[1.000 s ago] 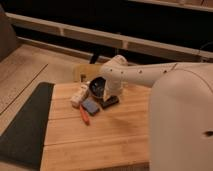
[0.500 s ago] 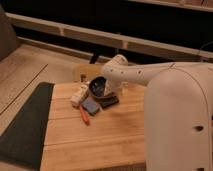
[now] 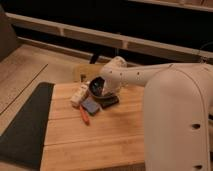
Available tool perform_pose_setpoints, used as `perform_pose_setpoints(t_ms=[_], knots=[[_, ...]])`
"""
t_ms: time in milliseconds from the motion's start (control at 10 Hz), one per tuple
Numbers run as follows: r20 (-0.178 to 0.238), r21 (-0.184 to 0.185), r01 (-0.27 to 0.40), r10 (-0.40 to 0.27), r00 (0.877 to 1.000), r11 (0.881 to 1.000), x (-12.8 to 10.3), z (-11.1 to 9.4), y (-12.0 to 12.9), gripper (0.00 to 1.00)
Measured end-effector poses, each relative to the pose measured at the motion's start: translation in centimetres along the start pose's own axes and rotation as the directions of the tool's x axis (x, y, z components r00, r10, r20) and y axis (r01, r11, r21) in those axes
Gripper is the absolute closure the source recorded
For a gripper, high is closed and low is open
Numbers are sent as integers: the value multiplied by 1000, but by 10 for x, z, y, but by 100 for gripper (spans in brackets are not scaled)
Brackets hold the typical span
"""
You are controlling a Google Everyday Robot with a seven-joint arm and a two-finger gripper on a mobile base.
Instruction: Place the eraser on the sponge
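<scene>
The claw (image 3: 98, 90) hangs over the wooden counter (image 3: 115, 135), just above the flat blue rectangular sponge (image 3: 91, 106); it is partly open, and any hold cannot be told. The cream-white rectangular eraser (image 3: 78, 95) lies just beside the sponge.

- A wooden table (image 3: 95, 142) bore an orange pen (image 3: 84, 114).
- A black flat bar (image 3: 110, 102) lay beside a dark bowl (image 3: 96, 88).
- A dark mat (image 3: 25, 125) lay left of the table.
</scene>
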Motion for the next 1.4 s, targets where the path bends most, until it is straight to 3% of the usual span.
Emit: perform_pose_setpoints(t_ms=[100,200,400,700,1100,1400], knots=[[-1,2,5,-5,1000,1000,1,1,1,35],[-17,34,59,-58,998,998,13,8,3,35],[-33,74,164,-162,986,984,31,18,22,35],[-38,125,230,-227,973,965,33,28,36,35],[-31,173,235,-233,972,957,17,42,40,35],[-68,183,211,-202,977,960,23,65,38,35]])
